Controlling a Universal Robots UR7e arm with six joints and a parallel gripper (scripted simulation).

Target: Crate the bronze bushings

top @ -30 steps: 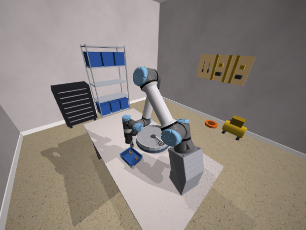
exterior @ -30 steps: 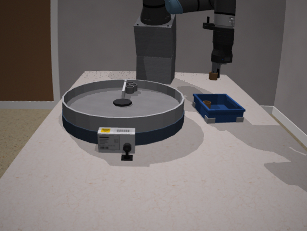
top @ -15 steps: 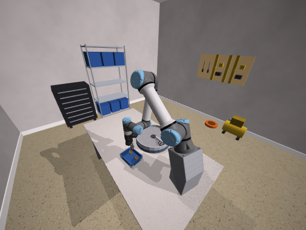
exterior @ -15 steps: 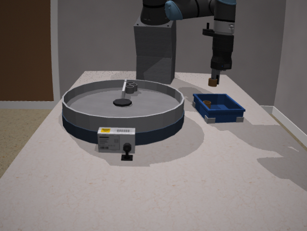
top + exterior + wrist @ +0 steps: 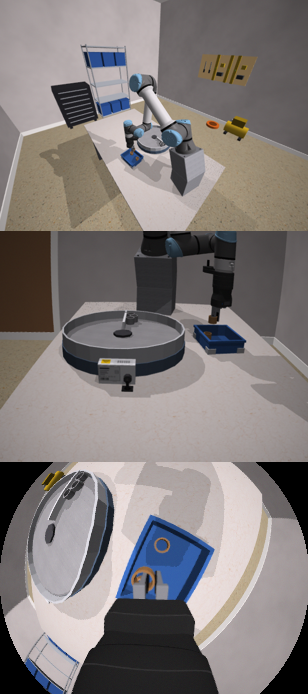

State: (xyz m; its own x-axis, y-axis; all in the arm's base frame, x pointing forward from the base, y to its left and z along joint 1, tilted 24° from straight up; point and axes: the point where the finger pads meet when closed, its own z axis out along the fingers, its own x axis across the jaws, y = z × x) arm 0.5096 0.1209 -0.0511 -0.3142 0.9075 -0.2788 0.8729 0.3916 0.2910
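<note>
Over the pale worktop (image 5: pixel 154 424), the end effector (image 5: pixel 214 316) grips a bronze bushing (image 5: pixel 212 319) by its wall above the crate (image 5: pixel 234 336); it looks rigid, smooth, likely weighty.

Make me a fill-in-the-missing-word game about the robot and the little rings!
1. The gripper is shut on a ____ bushing.
2. The crate already has ____ bronze bushings inside.
3. The crate's color is ____.
4. On the turning table sit ____ steel bushings.

Missing words: bronze; two; blue; three
</note>
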